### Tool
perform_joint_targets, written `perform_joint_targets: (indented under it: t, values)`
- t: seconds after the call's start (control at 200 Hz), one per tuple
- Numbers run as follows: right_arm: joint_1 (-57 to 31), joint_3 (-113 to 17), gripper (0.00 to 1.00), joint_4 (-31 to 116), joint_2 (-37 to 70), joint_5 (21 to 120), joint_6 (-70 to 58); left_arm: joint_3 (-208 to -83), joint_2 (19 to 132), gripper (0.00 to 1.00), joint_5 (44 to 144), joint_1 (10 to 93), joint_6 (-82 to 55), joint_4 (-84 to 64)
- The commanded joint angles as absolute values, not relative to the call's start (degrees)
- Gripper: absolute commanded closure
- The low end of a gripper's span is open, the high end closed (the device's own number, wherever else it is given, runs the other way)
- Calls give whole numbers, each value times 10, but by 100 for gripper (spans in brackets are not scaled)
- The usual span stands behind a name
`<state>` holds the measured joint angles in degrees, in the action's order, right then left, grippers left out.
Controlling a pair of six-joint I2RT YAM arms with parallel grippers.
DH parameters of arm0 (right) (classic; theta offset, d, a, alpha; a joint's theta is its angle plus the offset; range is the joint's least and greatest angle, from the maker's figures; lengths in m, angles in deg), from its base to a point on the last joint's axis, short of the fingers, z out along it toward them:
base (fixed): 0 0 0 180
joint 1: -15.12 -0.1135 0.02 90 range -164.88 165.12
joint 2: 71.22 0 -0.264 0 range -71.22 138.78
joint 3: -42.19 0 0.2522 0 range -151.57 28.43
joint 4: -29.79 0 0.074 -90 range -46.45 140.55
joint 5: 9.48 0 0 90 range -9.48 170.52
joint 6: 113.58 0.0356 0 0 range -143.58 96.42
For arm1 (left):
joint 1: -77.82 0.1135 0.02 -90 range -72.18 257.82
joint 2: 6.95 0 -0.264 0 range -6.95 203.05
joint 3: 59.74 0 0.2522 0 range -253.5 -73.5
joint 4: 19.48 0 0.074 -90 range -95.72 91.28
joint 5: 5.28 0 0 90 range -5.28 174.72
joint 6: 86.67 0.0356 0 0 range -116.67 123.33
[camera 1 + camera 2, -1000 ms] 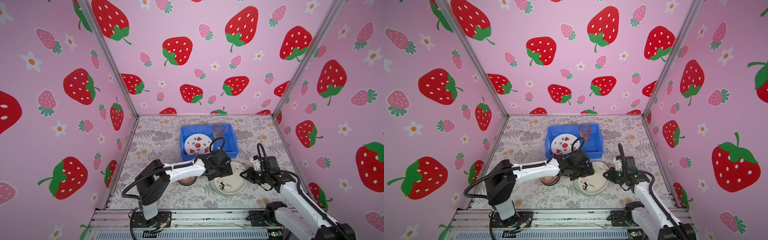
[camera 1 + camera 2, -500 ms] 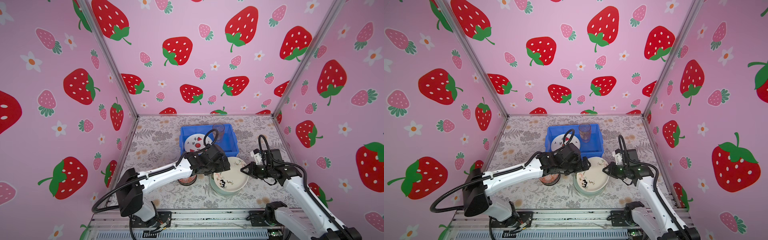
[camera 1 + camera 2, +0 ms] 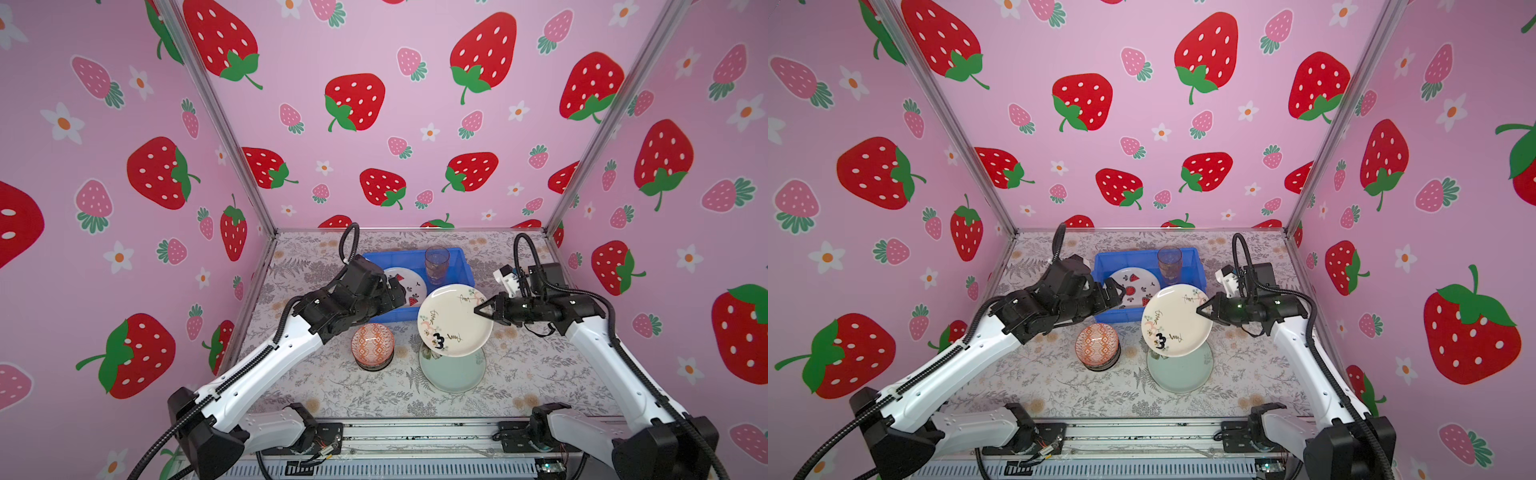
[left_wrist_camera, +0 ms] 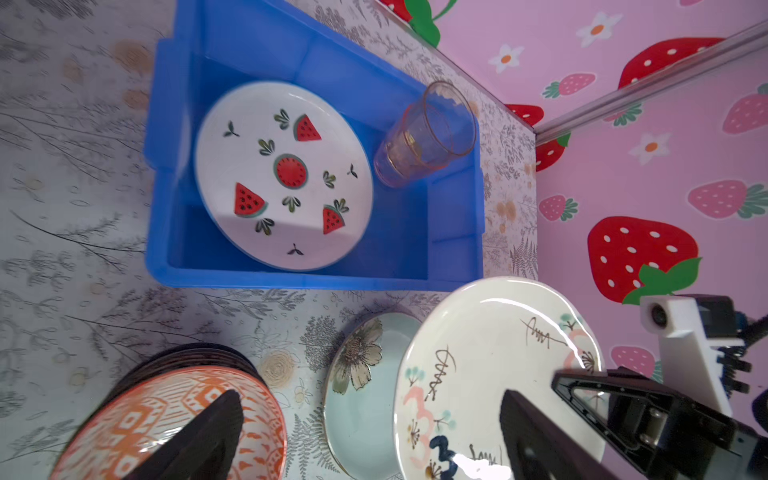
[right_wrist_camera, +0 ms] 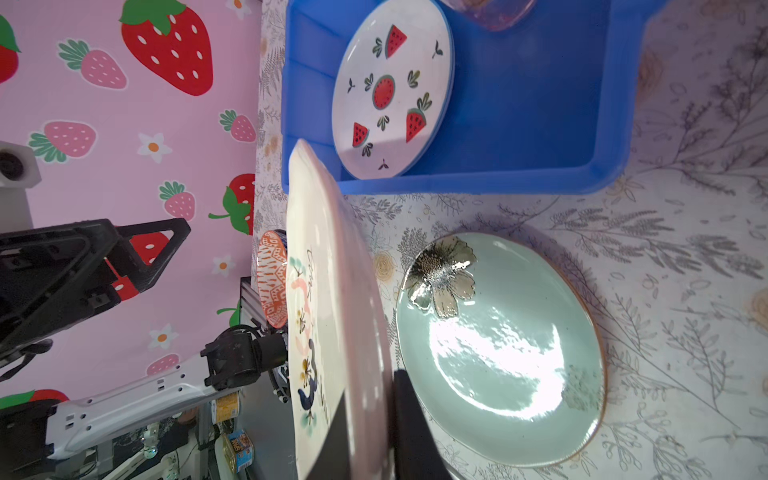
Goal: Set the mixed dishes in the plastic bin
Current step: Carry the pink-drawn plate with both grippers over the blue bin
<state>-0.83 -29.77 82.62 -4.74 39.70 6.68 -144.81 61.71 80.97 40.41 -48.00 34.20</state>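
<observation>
The blue plastic bin [image 3: 463, 270] stands at the back and holds a watermelon-print plate [image 3: 409, 282] and a clear tumbler [image 3: 436, 264]. My right gripper [image 3: 482, 311] is shut on the rim of a cream plate with scribbled marks [image 3: 453, 320]. That plate hangs tilted in the air above a pale green flower plate [image 3: 453, 372] on the table. An orange patterned bowl [image 3: 372, 344] tops a dark bowl stack to the left. My left gripper [image 3: 395, 293] stands open and empty over the bin's front left corner, apart from the cream plate [image 4: 490, 365].
Pink strawberry-print walls close in the floral tabletop on three sides. The bin's right half [image 5: 519, 104] has bare floor beside the watermelon plate [image 5: 390, 91]. The arm bases and a metal rail [image 3: 415, 436] run along the front edge.
The right gripper has lifted the cream plate off the green plate and tilted it up. The left gripper has drawn back from the plate toward the bin's left side, still open.
</observation>
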Motion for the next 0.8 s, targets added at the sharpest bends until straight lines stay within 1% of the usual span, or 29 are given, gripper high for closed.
perform_joint_targets:
  t: [0.0, 0.195, 0.32, 0.49, 0.625, 0.755, 0.795]
  values:
    - [-14, -329, 100, 745, -24, 357, 95, -1497, 615, 1, 805, 457, -401, 404]
    - [-35, -364, 100, 661, 37, 384, 137, -1557, 641, 1, 851, 565, -319, 422]
    - [-63, -370, 100, 584, 69, 411, 186, -1581, 676, 1, 877, 607, -294, 408]
    - [-103, -375, 100, 504, 116, 455, 237, -1597, 723, 1, 914, 629, -278, 364]
    - [-131, -385, 100, 446, 155, 482, 278, -1598, 752, 1, 921, 633, -264, 337]
    - [-151, -403, 100, 421, 194, 507, 295, -1591, 764, 1, 922, 639, -255, 316]
    - [-156, -405, 100, 410, 206, 511, 303, -1588, 766, 1, 940, 643, -254, 312]
